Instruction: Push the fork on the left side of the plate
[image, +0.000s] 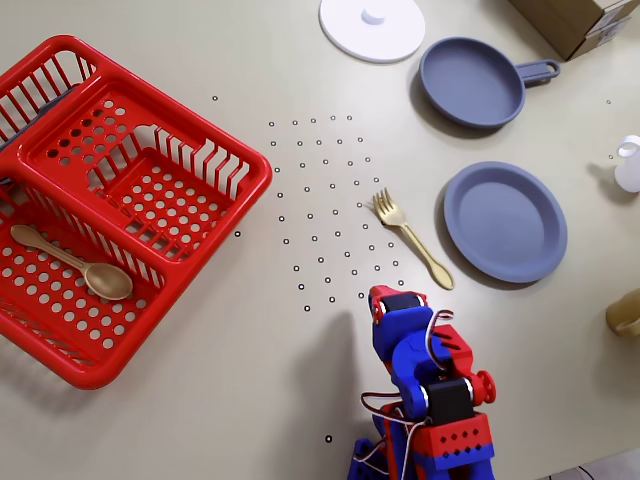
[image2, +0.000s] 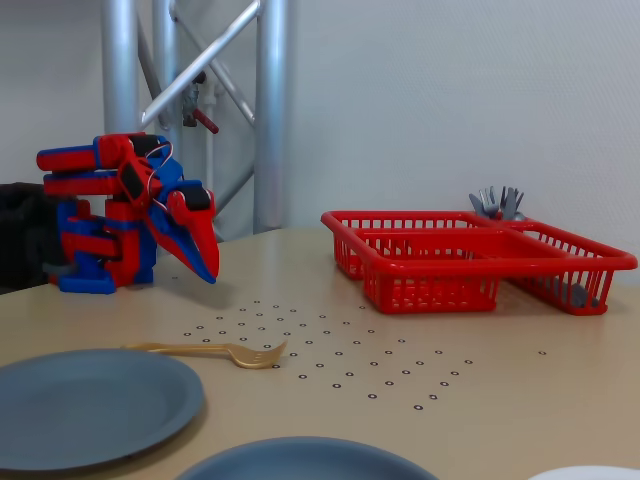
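Beige dotted tabletop: fork (image: 411, 237) lies diagonally, handle toward lower right, just above the clenched, empty gripper (image: 393, 296), left of plate (image: 505, 221).

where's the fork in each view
Overhead view: the fork lies right of centre, just left of the plate, tines toward the upper left.
Fixed view: the fork lies low and left of centre, just above the plate's rim, tines pointing right.
Shared landmark: the red basket, at the left overhead and at the right in the fixed view.
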